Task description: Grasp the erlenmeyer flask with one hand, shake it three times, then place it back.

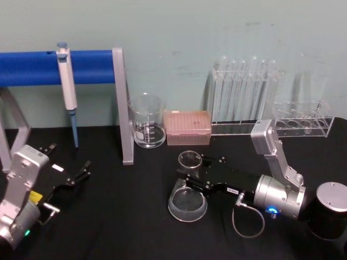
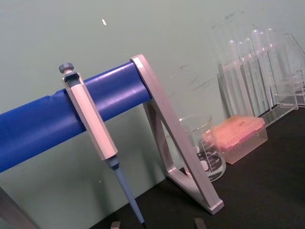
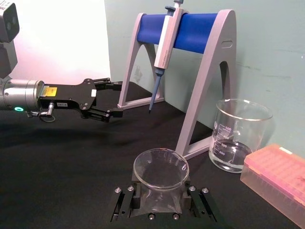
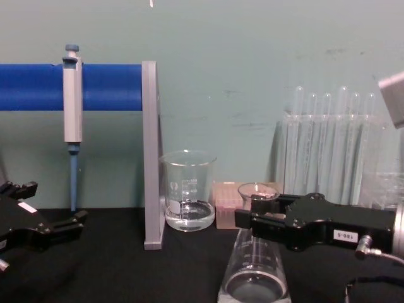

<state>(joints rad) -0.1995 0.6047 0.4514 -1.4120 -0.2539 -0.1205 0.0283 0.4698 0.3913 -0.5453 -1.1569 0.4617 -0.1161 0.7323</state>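
Black jaws of the right gripper (image 1: 191, 172) sat closed against both sides of the flask (image 1: 187, 208) neck, just under the rim, apparently gripping it. The flask stood upright, nearer the robot than the beaker (image 1: 147, 127) and to its right, its base seemingly resting on the table (image 1: 124, 216). The left gripper (image 3: 114, 99) hovered well to the beaker's left, fingers spread, holding nothing. I judged the grasp made. The pictures gave no sign of any shake. Taken as the start, the lift, three shakes and the setting down were all left. Taken as the end, only the release remained.
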